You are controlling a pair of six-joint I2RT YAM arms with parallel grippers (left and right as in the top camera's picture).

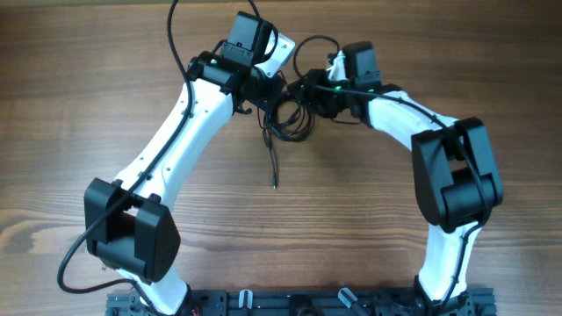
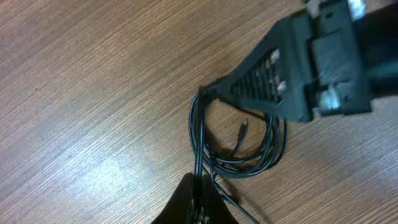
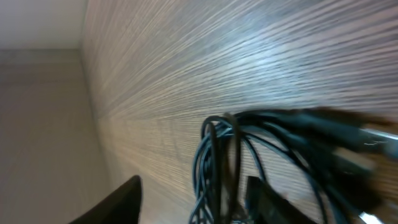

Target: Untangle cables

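My left end effector (image 2: pixel 198 202) is clamped tight on the cables (image 2: pixel 198 143), whose strands run straight into it. I read that as an anchor so they can't slide. My right end effector (image 3: pixel 191 190) stands part open, its fingers (image 3: pixel 121 199) either side of the cables' far end, nothing pinched yet. The cables lie coiled on the desk (image 2: pixel 93 93) between both arms, with one plug (image 2: pixel 242 129) loose inside the coil.

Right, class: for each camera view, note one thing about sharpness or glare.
Overhead: evenly lit and sharp throughout. Left wrist: cables crisp, with a pale sheen on the table. Right wrist: wood grain streaked, cables smeared towards the right edge.
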